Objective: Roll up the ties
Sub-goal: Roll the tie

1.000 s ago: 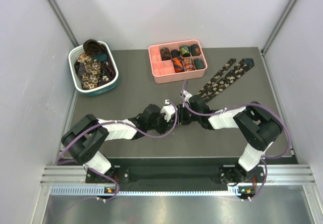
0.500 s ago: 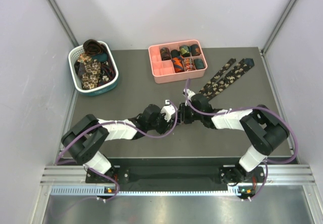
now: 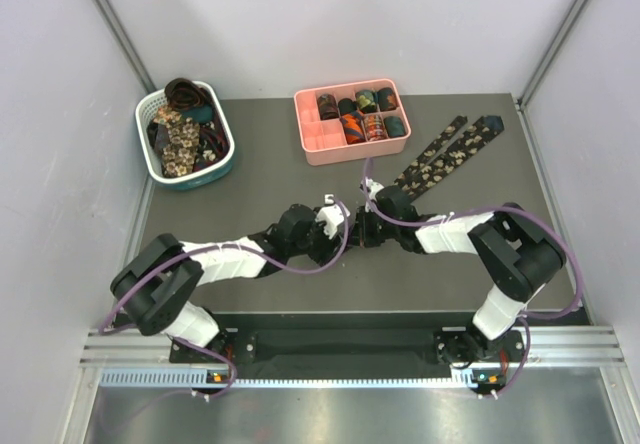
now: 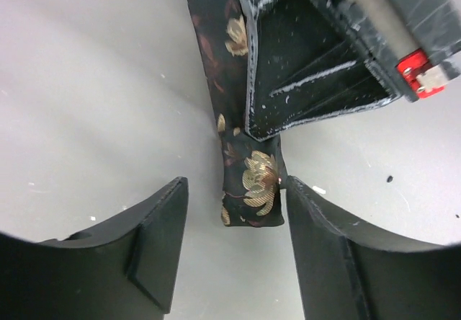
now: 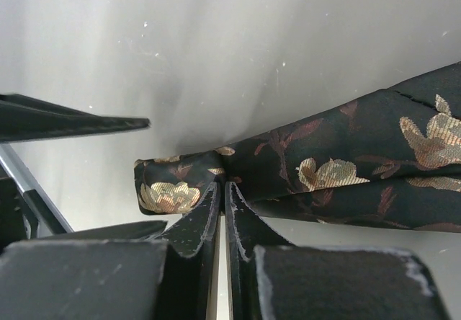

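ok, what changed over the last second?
The left arm dropped its elbow toward the near edge and stretched out. The right arm swung its elbow out and back. The right fingers closed on the tie at its folded end, with the left fingers open around it. Tie, pink tray and basket are unmoved.

The dark grey table (image 3: 270, 179) carries a floral tie (image 3: 440, 159), lying flat and running from the right gripper (image 5: 222, 189) away to its right. A pink tray (image 3: 320, 142) sits beyond both grippers. A white-and-teal basket (image 3: 144, 144) stands far off, beyond and left of the left gripper (image 4: 235, 184).
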`<state>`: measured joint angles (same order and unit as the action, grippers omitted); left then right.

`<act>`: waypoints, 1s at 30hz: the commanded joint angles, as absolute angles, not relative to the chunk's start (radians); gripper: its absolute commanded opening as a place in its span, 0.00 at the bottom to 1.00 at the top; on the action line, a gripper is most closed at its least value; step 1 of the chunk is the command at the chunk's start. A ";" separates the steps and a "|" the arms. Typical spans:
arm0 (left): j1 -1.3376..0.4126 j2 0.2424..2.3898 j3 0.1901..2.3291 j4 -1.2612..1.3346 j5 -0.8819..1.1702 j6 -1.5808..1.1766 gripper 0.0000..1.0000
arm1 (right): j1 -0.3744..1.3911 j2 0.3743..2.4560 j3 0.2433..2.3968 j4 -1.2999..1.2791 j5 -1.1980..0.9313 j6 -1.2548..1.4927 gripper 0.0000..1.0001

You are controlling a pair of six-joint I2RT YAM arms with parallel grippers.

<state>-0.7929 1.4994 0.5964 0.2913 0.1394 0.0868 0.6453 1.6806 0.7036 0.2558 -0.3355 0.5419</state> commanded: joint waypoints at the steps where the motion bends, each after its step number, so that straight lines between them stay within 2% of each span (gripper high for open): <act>1: -0.795 1.465 0.629 0.281 0.123 0.114 0.64 | 0.635 1.681 0.721 0.256 -0.328 0.523 0.02; 14: -0.796 1.615 0.727 0.270 0.192 0.166 0.68 | 0.635 1.666 0.733 0.242 -0.336 0.531 0.02; 22: -0.795 1.629 0.686 0.290 0.238 0.178 0.70 | 0.634 1.677 0.741 0.249 -0.342 0.546 0.01; 24: -0.796 1.632 0.678 0.284 0.218 0.192 0.65 | 0.634 1.677 0.744 0.247 -0.347 0.548 0.01; 26: -0.795 1.638 0.683 0.270 0.186 0.196 0.55 | 0.634 1.674 0.749 0.247 -0.347 0.549 0.03; 29: -0.795 1.644 0.686 0.264 0.166 0.207 0.40 | 0.630 1.658 0.758 0.233 -0.341 0.555 0.10; 30: -0.796 1.641 0.683 0.265 0.167 0.207 0.38 | 0.629 1.643 0.759 0.213 -0.325 0.557 0.12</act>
